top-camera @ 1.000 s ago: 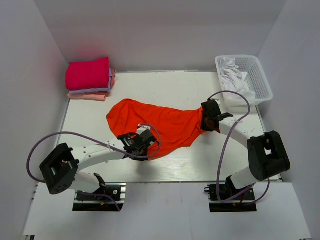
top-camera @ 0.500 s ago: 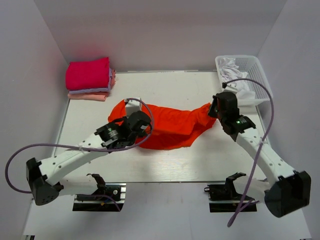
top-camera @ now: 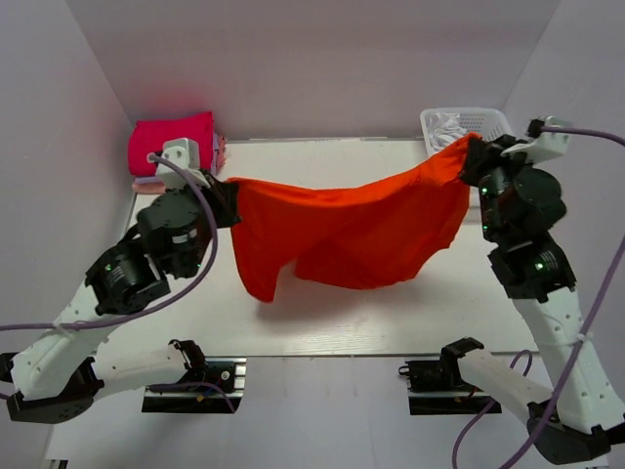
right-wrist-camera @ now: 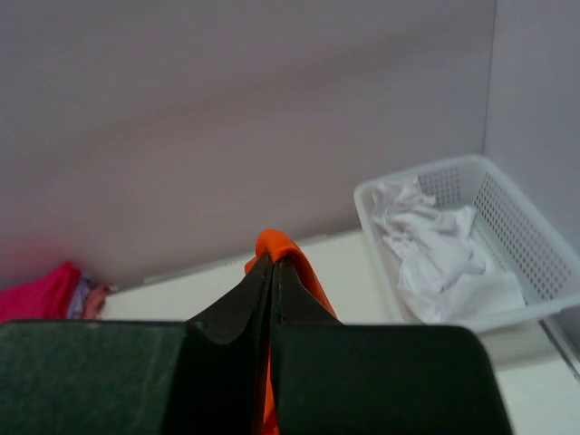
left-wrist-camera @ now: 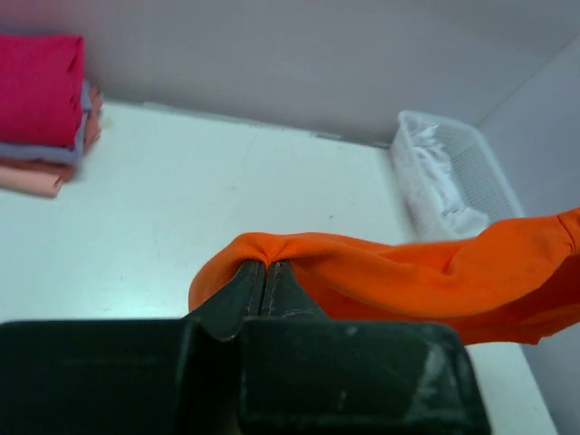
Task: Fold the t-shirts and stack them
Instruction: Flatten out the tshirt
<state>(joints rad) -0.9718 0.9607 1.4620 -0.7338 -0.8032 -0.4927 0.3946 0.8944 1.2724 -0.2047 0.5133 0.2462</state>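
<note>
The orange-red t-shirt [top-camera: 352, 230] hangs stretched in the air between both arms, its lower edge drooping toward the table. My left gripper [top-camera: 231, 188] is shut on its left end; in the left wrist view that gripper [left-wrist-camera: 266, 264] pinches a fold of the orange cloth [left-wrist-camera: 408, 276]. My right gripper [top-camera: 467, 147] is shut on the right end; the right wrist view shows this gripper [right-wrist-camera: 274, 258] with a bit of orange cloth [right-wrist-camera: 276, 243] poking out above the tips. A stack of folded t-shirts [top-camera: 174, 147], magenta on top, sits at the back left corner.
A white basket [top-camera: 488, 122] holding crumpled white cloth [right-wrist-camera: 439, 258] stands at the back right, just behind the right gripper. The stack of folded t-shirts [left-wrist-camera: 41, 100] lies beyond the left arm. White walls enclose the table [top-camera: 322, 313] on three sides.
Both arms rose and spread apart, lifting the orange-red t-shirt off the table and stretching it out in the air. Both grips held throughout.
</note>
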